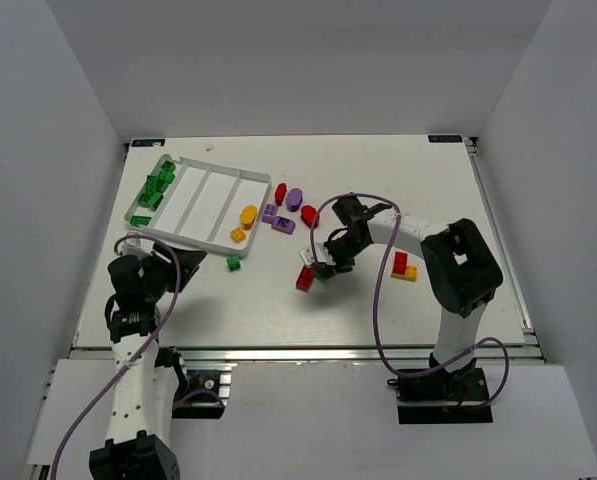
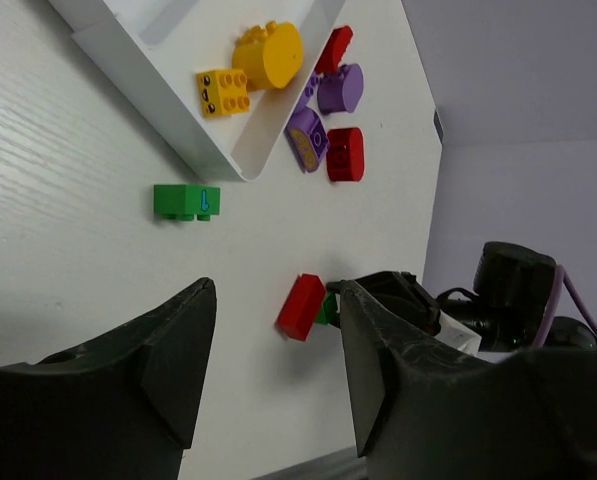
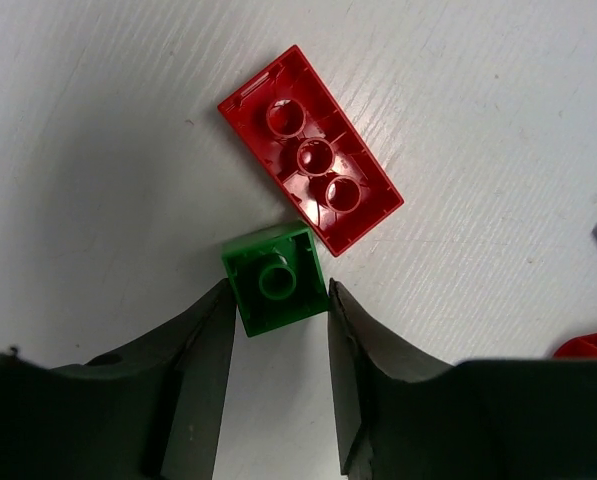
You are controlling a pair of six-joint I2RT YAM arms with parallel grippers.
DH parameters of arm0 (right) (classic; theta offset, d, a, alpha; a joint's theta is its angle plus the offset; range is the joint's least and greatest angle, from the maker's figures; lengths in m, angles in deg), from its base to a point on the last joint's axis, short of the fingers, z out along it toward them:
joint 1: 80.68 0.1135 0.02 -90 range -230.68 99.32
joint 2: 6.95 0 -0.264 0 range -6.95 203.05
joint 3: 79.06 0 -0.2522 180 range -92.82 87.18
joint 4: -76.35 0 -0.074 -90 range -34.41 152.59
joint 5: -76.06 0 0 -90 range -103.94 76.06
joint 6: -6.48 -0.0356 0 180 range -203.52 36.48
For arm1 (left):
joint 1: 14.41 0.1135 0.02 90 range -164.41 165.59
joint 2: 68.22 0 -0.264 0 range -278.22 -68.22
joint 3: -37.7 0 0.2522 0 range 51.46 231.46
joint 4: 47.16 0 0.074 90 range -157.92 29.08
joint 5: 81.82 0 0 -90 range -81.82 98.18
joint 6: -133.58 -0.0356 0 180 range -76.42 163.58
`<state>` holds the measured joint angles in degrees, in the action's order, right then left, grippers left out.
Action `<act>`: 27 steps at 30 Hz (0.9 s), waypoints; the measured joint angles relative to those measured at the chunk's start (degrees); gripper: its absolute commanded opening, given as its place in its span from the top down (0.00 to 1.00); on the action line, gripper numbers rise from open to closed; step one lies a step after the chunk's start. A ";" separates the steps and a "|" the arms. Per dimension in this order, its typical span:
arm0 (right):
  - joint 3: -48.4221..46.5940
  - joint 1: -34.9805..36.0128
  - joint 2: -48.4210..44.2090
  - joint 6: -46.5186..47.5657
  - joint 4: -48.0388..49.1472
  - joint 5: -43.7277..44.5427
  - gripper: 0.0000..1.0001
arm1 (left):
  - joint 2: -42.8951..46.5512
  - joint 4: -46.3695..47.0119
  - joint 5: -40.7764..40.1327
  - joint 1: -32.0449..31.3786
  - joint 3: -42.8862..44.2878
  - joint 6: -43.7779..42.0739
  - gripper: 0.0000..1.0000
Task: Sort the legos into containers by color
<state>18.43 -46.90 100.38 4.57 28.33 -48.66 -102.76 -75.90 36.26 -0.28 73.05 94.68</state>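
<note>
My right gripper (image 1: 324,268) (image 3: 278,318) is shut on a small green brick (image 3: 276,277) that lies upside down on the table; both fingers touch its sides. A red brick (image 3: 310,148) (image 1: 305,278) lies upside down touching it. My left gripper (image 1: 174,260) (image 2: 276,292) is open and empty, above the table by the near corner of the white tray (image 1: 213,200) (image 2: 178,90). Several green bricks (image 1: 156,190) fill the tray's leftmost compartment; the middle compartments look empty. A loose green brick (image 1: 234,263) (image 2: 186,201) lies near the tray's corner.
In the tray's rightmost compartment lie a yellow oval (image 1: 248,215) and a yellow brick (image 1: 238,235). Further right lie purple pieces (image 1: 284,225) and red ovals (image 1: 309,215). A red and yellow pair (image 1: 403,266) lies right of my right gripper.
</note>
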 measured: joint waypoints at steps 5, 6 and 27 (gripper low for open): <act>0.00 0.02 -0.09 -0.09 -0.22 0.00 0.82 | -0.81 3.43 5.38 -0.42 -2.78 3.02 0.35; 0.09 0.02 -0.24 -0.33 -0.37 0.07 0.83 | -0.96 4.09 6.16 -0.76 -3.39 3.69 0.35; -1.95 7.78 -12.02 -40.13 9.51 -9.86 0.86 | -23.76 31.45 2.19 -32.87 -4.17 14.40 0.36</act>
<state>16.48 -39.12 88.36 -35.56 37.84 -58.51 -126.52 -44.45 38.44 -33.15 68.87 109.08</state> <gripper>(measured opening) 0.438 0.643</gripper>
